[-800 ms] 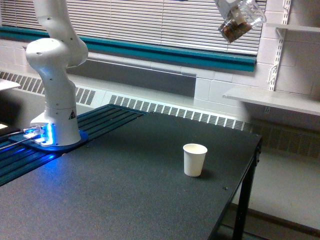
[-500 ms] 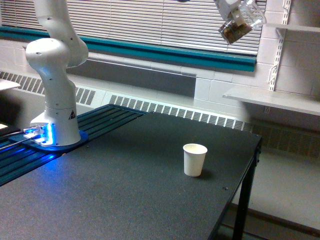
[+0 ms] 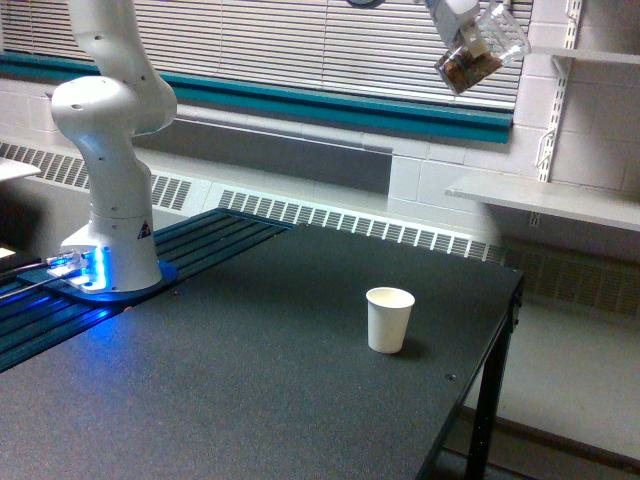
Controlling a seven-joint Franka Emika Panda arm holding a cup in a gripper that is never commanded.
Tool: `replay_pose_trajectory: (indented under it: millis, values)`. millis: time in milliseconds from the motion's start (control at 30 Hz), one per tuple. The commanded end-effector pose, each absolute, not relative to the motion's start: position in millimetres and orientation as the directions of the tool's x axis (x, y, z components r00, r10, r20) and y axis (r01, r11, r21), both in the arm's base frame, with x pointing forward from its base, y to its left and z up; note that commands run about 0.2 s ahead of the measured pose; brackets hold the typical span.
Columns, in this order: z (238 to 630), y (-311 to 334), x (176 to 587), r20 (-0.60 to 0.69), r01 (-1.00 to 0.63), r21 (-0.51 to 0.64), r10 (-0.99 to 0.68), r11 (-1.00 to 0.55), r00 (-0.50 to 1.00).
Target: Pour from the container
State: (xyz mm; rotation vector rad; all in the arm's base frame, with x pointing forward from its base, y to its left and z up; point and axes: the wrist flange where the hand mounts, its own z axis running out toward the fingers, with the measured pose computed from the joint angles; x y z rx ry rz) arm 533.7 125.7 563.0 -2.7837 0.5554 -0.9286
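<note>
The container (image 3: 480, 52) is a clear cup with brown nuts lying at its lower end. It hangs tilted at the top of the exterior view, high above the table and to the right of the white paper cup (image 3: 389, 319). My gripper (image 3: 462, 22) is shut on the container, and most of the gripper is cut off by the top edge. The paper cup stands upright on the black table (image 3: 250, 380), far below the container.
The white arm base (image 3: 108, 190) stands at the exterior view's left with a blue light at its foot. Window blinds and a teal sill run along the back. Wall shelves (image 3: 545, 200) hang at the right. The table's right edge drops off near the paper cup.
The container has stayed in about the same place. The paper cup has not moved.
</note>
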Motion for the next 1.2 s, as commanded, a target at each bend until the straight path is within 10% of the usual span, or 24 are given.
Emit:
replay_pose_trajectory:
  millis: [33, 1200]
  values:
    - [564, 119, 529, 0.561, -0.318, -0.264, -0.413, -0.911, 0.717]
    - [480, 74, 473, 0.508, -0.453, -0.209, -0.492, -0.867, 0.707]
